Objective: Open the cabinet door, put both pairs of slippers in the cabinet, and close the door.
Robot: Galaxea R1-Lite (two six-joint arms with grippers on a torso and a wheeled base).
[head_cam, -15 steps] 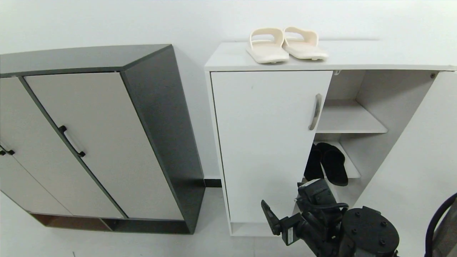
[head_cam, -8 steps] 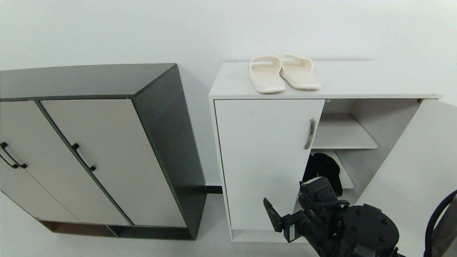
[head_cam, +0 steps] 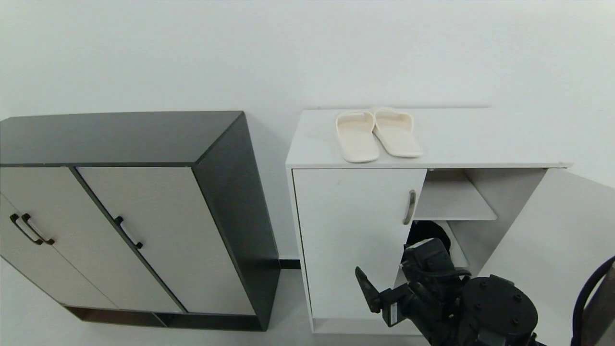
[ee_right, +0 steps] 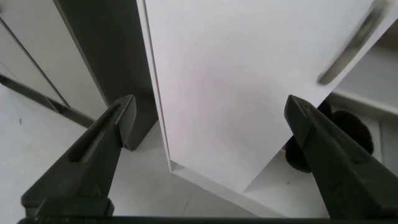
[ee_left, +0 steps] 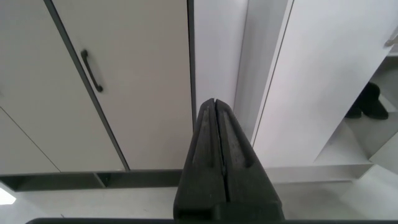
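Observation:
A pair of cream slippers (head_cam: 377, 134) lies side by side on top of the white cabinet (head_cam: 480, 139). Its left door (head_cam: 350, 230) is closed; its right door (head_cam: 567, 240) is swung wide open. A pair of black slippers (head_cam: 430, 233) stands on the lower shelf inside, partly hidden by my right arm. My right gripper (ee_right: 209, 106) is open and empty, low in front of the closed left door (ee_right: 249, 74), with the black slippers (ee_right: 348, 127) beyond it. One of its fingers (head_cam: 364, 287) shows below the door handle (head_cam: 409, 207). My left gripper (ee_left: 214, 106) is shut and empty, low before the gap between the two cabinets.
A dark cabinet (head_cam: 120, 139) with pale closed doors stands just left of the white one, with a narrow gap between them. The upper shelf (head_cam: 451, 204) in the open compartment is bare. The wall is right behind both cabinets.
The whole head picture has slid downward and the cabinets look smaller, so the camera has moved. The slippers, the doors and my right arm keep their places.

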